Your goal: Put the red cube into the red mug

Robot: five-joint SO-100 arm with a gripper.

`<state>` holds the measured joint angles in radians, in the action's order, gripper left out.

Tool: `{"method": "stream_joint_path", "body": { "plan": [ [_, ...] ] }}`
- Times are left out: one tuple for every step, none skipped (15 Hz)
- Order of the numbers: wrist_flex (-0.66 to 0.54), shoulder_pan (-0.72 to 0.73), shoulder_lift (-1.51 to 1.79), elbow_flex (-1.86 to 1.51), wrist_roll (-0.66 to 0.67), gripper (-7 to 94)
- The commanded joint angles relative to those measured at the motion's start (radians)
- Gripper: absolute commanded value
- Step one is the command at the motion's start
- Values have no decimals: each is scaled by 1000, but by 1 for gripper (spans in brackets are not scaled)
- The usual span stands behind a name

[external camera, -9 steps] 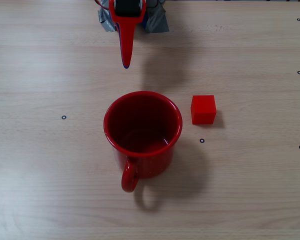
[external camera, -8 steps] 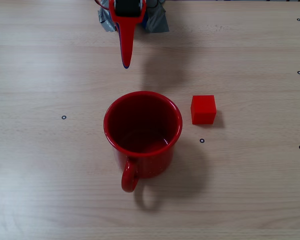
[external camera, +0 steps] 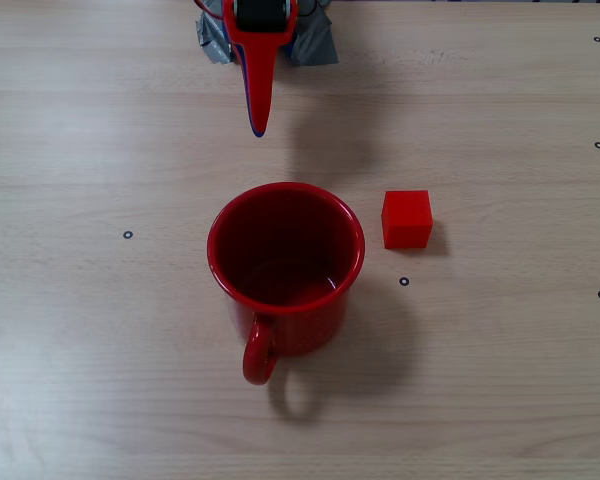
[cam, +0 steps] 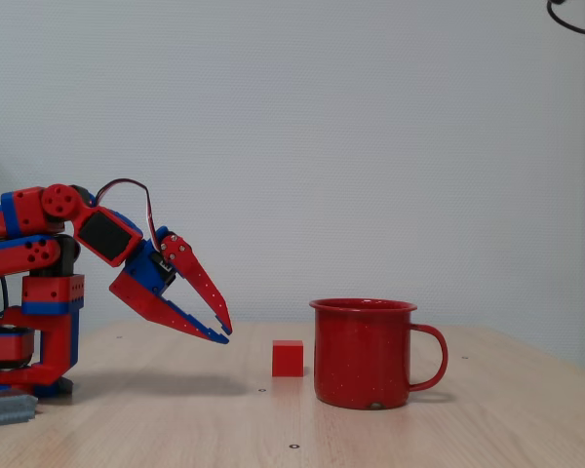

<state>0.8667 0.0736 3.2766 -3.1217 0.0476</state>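
The red mug (external camera: 285, 265) stands upright at the table's middle, handle toward the near edge in the top-down fixed view, and nothing lies inside it. The red cube (external camera: 407, 219) rests on the table just right of the mug, a small gap between them; in the side fixed view the red cube (cam: 288, 358) sits left of the red mug (cam: 363, 353). My gripper (external camera: 258, 128) hangs above the table beyond the mug, pointing toward it. From the side the gripper (cam: 225, 335) is shut, tips together, empty, raised well left of the cube.
The arm's base (cam: 29, 331) is fixed with grey tape (external camera: 317, 42) at the table's far edge. Small black marker dots (external camera: 128, 235) are scattered on the wooden table (external camera: 500, 380).
The gripper tip has shifted slightly to the right in the top-down view. Cube and mug have not moved.
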Motion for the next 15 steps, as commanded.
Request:
{"method": "stream_joint_path", "body": {
  "plan": [
    [-2, 2, 55, -55, 9, 0],
    [21, -2, 31, -14, 12, 0],
    [44, 6, -17, 54, 8, 0],
    [54, 15, -77, 129, -8, 0],
    [55, 25, -147, 210, -18, 0],
    [75, 35, -236, 310, -29, 0],
    [106, 49, -325, 419, -41, 0],
    [133, 63, -396, 515, -58, 0],
    [164, 84, -453, 609, -69, 0],
    [215, 117, -517, 718, -84, 0],
    [275, 152, -592, 841, -110, 0],
    [353, 181, -695, 986, -149, 0],
    [428, 210, -799, 1120, -192, 0],
    [486, 247, -868, 1216, -207, 0],
    [541, 296, -916, 1299, -224, 0]
  ]
}}
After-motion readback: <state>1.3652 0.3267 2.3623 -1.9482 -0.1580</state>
